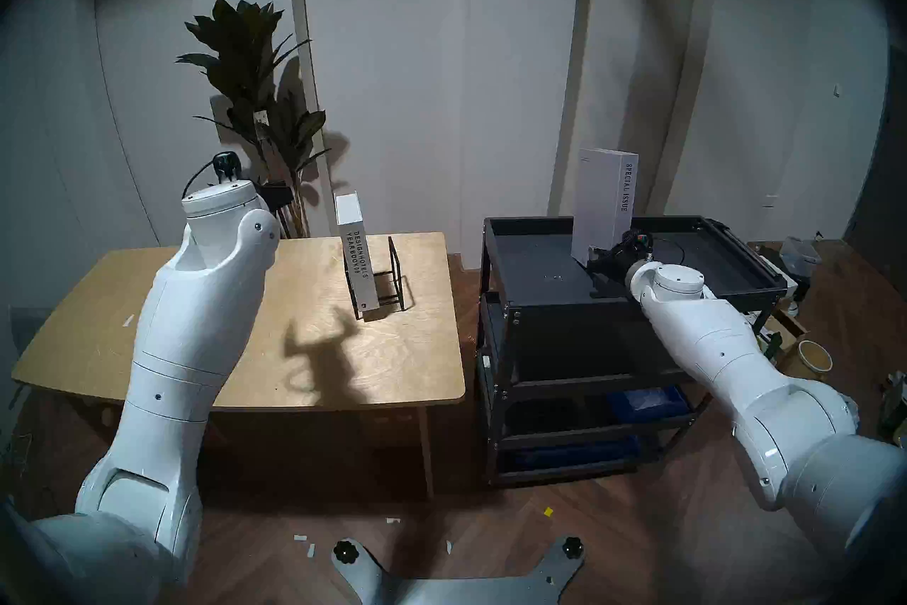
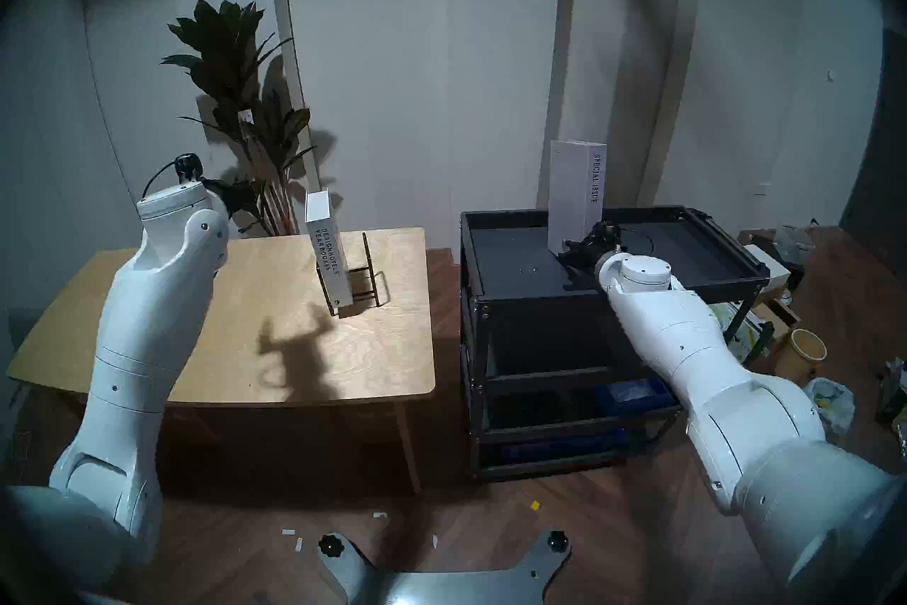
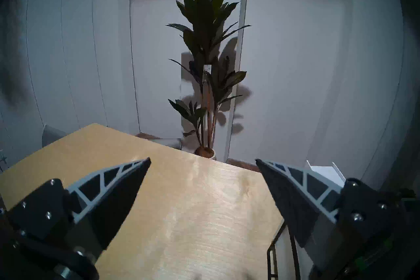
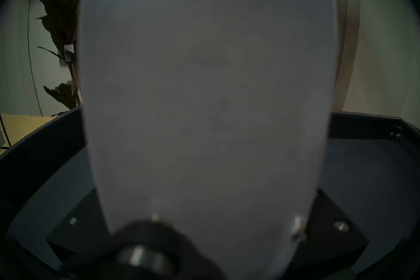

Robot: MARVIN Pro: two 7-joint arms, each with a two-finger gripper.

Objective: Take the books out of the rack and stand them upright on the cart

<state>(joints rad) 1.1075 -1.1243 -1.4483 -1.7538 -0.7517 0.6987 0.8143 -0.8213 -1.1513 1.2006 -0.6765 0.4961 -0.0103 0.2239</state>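
The right pincer [image 1: 596, 256] is clamped on the taller book [image 1: 604, 201], upright over the cart [image 1: 540, 265] top tray. The shorter book [image 1: 358, 260] leans in the rack [image 1: 395, 275] on the worktop [image 1: 239, 370] — the left pincer [image 3: 202, 179] hovers nearby, spread wide, empty.

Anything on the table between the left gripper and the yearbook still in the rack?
Nothing: between the left gripper and the yearbook in the rack, the head views show only bare table.
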